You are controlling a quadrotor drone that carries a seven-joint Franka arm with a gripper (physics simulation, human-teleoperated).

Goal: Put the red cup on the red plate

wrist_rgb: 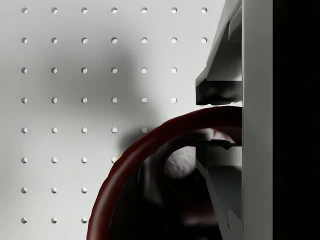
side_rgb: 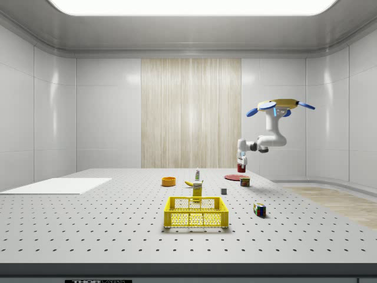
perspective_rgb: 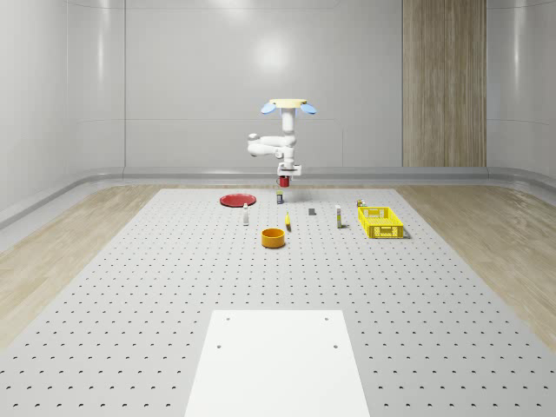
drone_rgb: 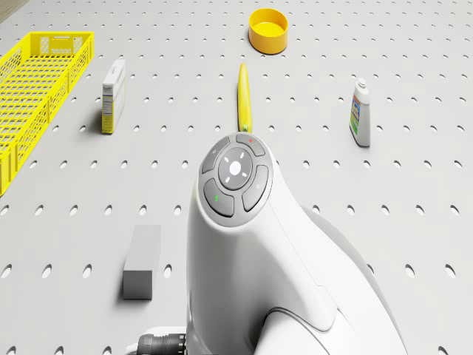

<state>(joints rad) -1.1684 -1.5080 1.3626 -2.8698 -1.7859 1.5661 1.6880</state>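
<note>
Whole-scene view: drone is seen hovering over the far tabletop; red cup is held aloft, right of red plate. Wrist view: end effector is closed on the cup's rim.

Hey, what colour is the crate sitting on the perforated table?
Yellow. The crate shows best in the side view, nearest the camera.

Open air above red plate, can beside it (nearest obstacle), other clutter nearer
</note>
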